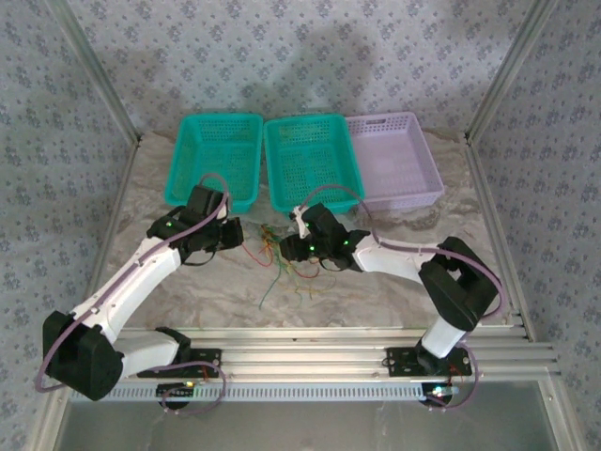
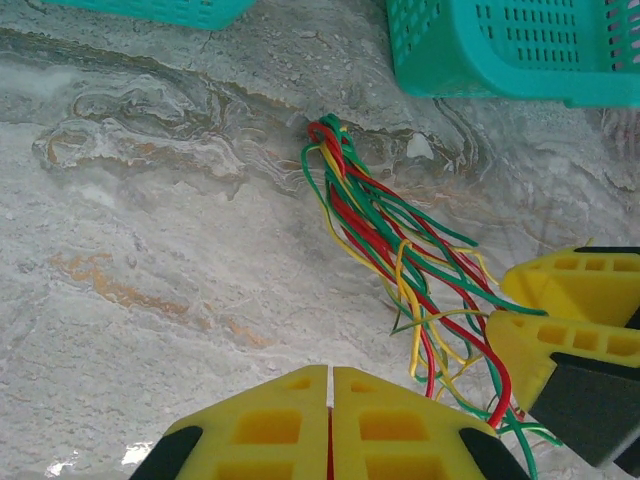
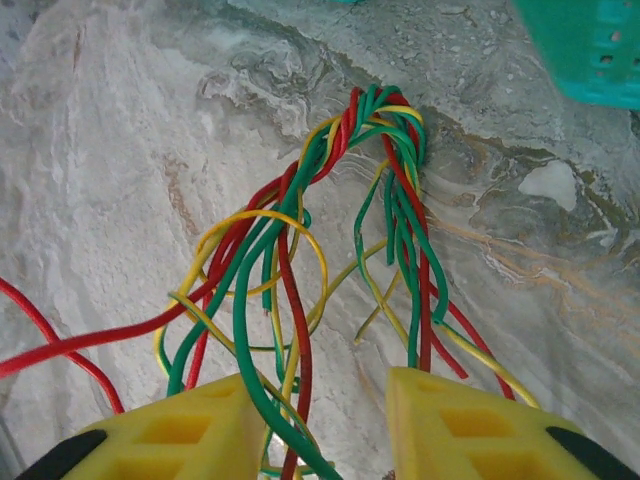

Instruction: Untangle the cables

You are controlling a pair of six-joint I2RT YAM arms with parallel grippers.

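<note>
The thin red, green and yellow cables (image 3: 330,230) are being left in one messy bunch on the pale, marble-look bench (image 1: 376,282). The bunch is being seen between the two tools, just in front of the baskets. At the far end the cables are being bent round together in a tight twist. Nearer the tools they are being spread out in loose loops that are crossing over each other. One red cable (image 3: 80,345) is being stretched away from the bunch toward the left.

The right tool (image 3: 328,385) is being held partly open at the near end of the bunch. Its yellow fingers (image 3: 200,430) are being held apart, and several cables are passing through the gap without being squeezed.

The left tool (image 2: 330,375) is being held shut, with its two yellow fingers (image 2: 260,420) pressed side by side. A sliver of red is being seen in the crack between them, so the red cable seems to be pinched there. This tool is being held just beside the bunch, near the right tool.

Behind the cables, a left blue-green plastic basket (image 1: 218,117) and a middle blue-green plastic basket (image 1: 305,120) are being seen side by side. A light purple plastic basket (image 1: 380,118) is being seen just to their right.
</note>
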